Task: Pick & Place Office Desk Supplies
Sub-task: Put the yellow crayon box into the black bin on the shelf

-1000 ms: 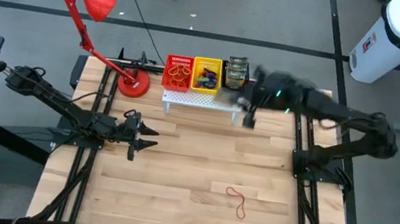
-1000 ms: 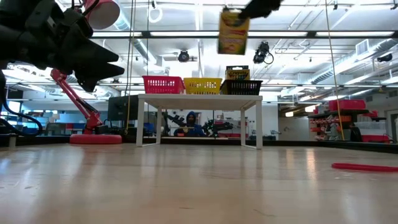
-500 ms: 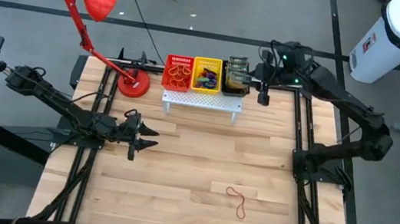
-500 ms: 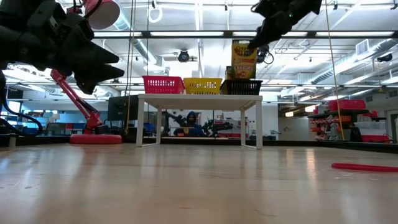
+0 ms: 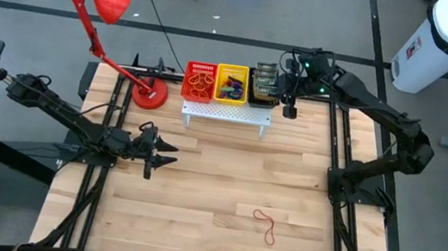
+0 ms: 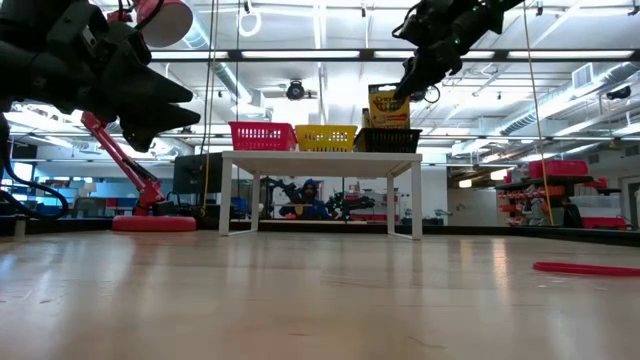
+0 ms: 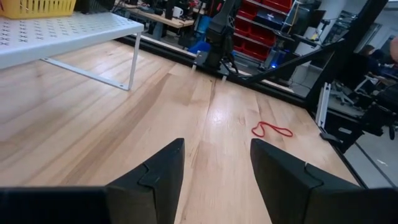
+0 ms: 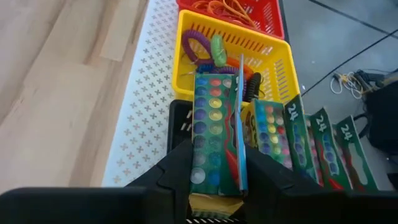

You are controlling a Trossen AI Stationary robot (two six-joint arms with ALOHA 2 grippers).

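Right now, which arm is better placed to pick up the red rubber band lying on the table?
Left, probably. The left gripper is open and empty over the table, with the red rubber band in its wrist view. The right gripper is shut on a crayon box over the black basket.

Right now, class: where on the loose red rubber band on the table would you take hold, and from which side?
The red rubber band lies flat on the bare table. Probably come straight down from above and pinch its narrow tail, where the two strands run close together.
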